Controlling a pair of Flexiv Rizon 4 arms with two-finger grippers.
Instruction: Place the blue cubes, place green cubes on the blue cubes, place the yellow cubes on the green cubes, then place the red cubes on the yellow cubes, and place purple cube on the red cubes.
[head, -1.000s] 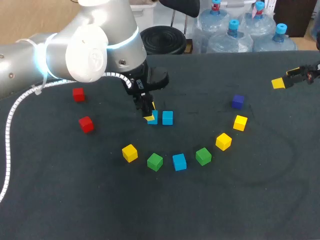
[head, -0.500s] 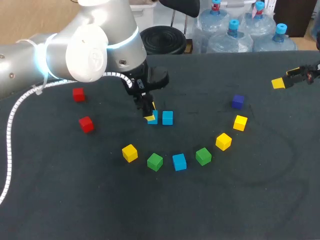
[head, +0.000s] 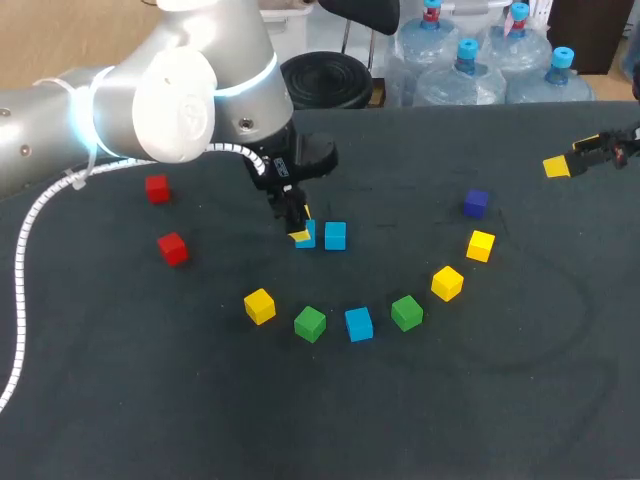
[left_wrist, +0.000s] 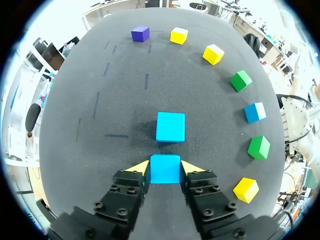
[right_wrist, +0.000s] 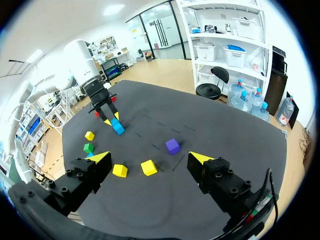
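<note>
My left gripper (head: 300, 228) stands low on the table's middle, shut on a blue cube (left_wrist: 165, 169) that rests on the cloth. Both yellow fingertips (left_wrist: 139, 167) press its sides. A second blue cube (left_wrist: 170, 126) sits just to the right of it, a small gap apart. In front, an arc holds a yellow cube (head: 259, 305), a green cube (head: 310, 323), a third blue cube (head: 359, 324), another green cube (head: 406, 312), two yellow cubes (head: 447, 283) and a purple cube (head: 476, 203). Two red cubes (head: 156, 188) lie to the left. My right gripper (head: 570, 155) hangs open, high at the far right.
The dark cloth table (head: 500, 400) has free room in front of the arc and at the right. My left arm's white cable (head: 40, 215) hangs over the left side of the table.
The left gripper's fingers have drawn in slightly on the blue cube. Nothing else has moved.
</note>
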